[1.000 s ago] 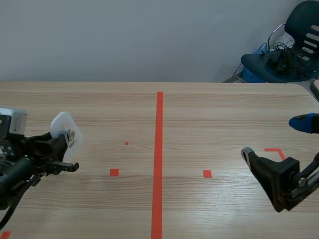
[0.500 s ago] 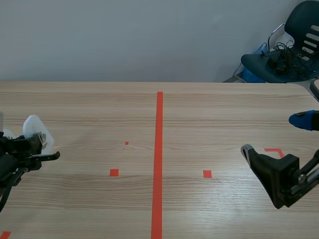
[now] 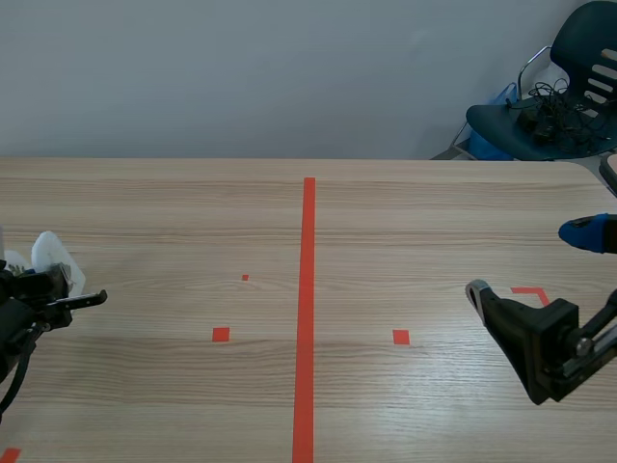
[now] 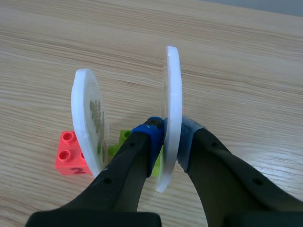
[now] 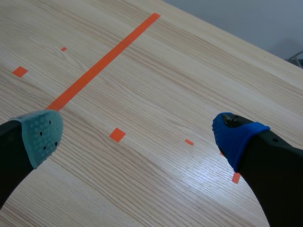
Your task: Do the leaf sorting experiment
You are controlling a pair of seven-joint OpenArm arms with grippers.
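My left gripper is shut on a round white disc, held upright and edge-on between its pads. Just beside it a second white disc stands upright, with a greenish leaf print on its inner face. Below these lie a red brick marked 2 and a green brick, partly hidden by the fingers. In the scene view the left gripper with its white disc sits at the table's far left edge. My right gripper is open over bare wood; in the scene view this gripper is at the right.
An orange-red tape line runs down the middle of the wooden table. A dark chair with cables on its seat stands beyond the far right corner.
The left arm has drawn back toward the left edge of the table, carrying the white disc with it. The right arm has stayed where it was.
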